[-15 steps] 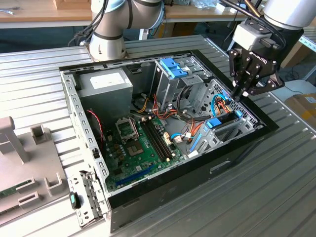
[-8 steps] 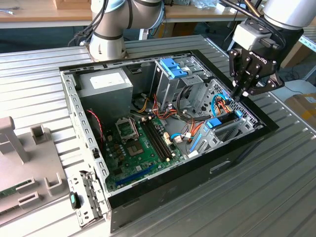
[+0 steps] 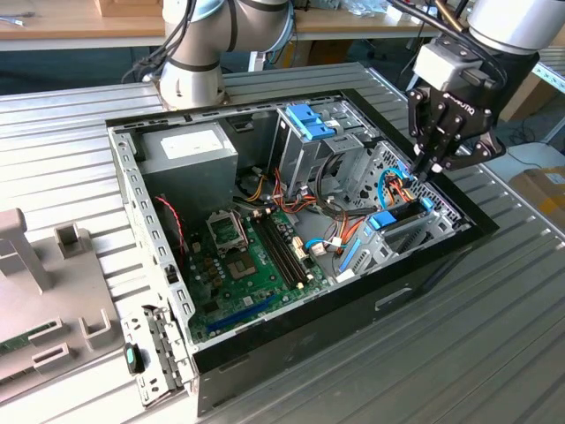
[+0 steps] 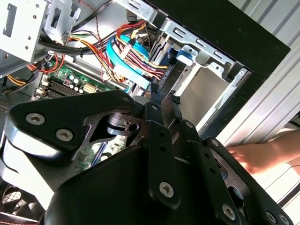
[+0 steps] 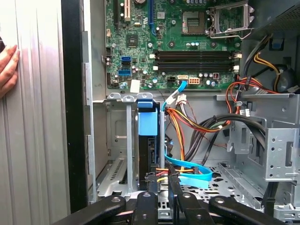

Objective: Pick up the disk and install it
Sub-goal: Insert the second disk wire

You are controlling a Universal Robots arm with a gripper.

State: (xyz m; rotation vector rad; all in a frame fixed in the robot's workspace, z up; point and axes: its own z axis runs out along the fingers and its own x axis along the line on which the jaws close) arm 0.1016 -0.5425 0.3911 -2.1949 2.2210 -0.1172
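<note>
The disk (image 5: 149, 154) stands on edge in the drive cage (image 5: 115, 140) at the case's corner, and its light-blue rail end (image 5: 146, 123) shows on top. In the exterior view the rail end (image 3: 383, 220) sits at the cage on that view's right. My gripper (image 3: 422, 173) hangs just above the cage's far end, among the orange and blue cables. The fingertips (image 5: 153, 182) are drawn close together beside the disk's rear edge with nothing gripped. In the second wrist view my gripper (image 4: 165, 97) points down at the dark slot below the blue rail (image 4: 183, 57).
The open computer case (image 3: 441, 265) lies on a ribbed metal table. The motherboard (image 3: 256, 256), a power supply (image 3: 190, 146), a second cage with a blue latch (image 3: 311, 122) and cable bundles (image 5: 197, 126) crowd it. A person's hand (image 4: 255, 157) rests on the table beside the case.
</note>
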